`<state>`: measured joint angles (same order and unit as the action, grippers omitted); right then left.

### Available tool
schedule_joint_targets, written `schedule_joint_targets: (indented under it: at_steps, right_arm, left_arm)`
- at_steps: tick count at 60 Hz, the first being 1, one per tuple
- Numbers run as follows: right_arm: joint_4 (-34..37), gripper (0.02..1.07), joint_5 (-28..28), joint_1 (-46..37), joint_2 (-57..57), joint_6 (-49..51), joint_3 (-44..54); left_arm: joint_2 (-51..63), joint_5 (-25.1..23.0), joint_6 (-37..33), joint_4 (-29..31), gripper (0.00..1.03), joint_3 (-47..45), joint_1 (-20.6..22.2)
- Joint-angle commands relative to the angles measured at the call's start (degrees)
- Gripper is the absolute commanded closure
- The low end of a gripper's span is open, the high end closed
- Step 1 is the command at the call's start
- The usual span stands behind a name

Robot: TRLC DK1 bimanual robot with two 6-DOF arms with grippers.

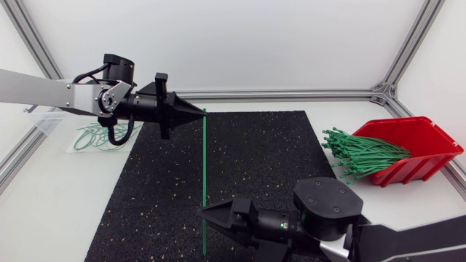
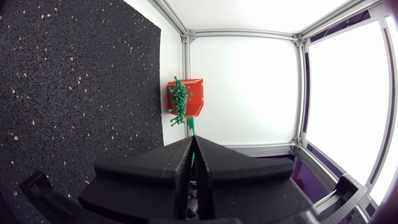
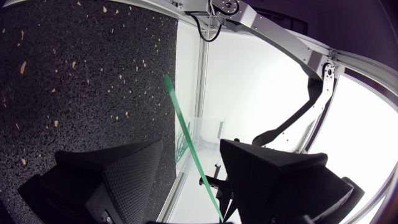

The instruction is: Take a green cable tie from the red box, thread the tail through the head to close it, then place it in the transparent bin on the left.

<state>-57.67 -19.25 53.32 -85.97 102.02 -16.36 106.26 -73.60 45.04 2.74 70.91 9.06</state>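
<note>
one cable tie (image 1: 204, 160) already out of red box (image 1: 428, 143), hanging straight over mat (image 1: 255, 175), not yet looped. left gripper (image 1: 196, 111) clamping tie's far end; right gripper (image 1: 211, 218) gaping, tie running between fingers, not gripped. threading and dropping into clear bin (image 1: 47, 122) remaining.

The left arm (image 1: 40, 89), at the upper left of the frame, had a silver-grey link ending in round black joints, and a black cable (image 1: 109, 133) looped under its wrist. The left gripper (image 1: 198, 110) was matte black and tapered to a wedge from a flat flange. At the lower right, the right arm (image 1: 411, 240) had a silver-grey link and a broad black disc-shaped joint housing (image 1: 328, 206) dotted with screws. The right gripper (image 1: 207, 215) was also matte black, with finely textured fingers (image 3: 127, 177).
</note>
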Motion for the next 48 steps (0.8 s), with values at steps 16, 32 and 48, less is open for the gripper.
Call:
schedule_joint_targets:
  at_steps: [16, 32, 48]
  right_arm:
    - [-0.87, 0.79, 1.4, 2.05, -2.8, 0.02, 0.45]
    - [-0.87, 0.88, 1.67, 1.79, -3.59, 0.29, -0.43]
    - [-0.87, 0.97, 2.02, 1.7, -4.03, 0.29, -0.43]
  left_arm:
    - [2.81, -1.63, 2.42, -0.28, 1.0, 1.86, -0.01]
    - [3.08, -1.72, 2.42, -0.28, 1.0, 1.95, -0.09]
    - [3.69, -1.89, 2.42, -0.37, 1.0, 2.21, -0.01]
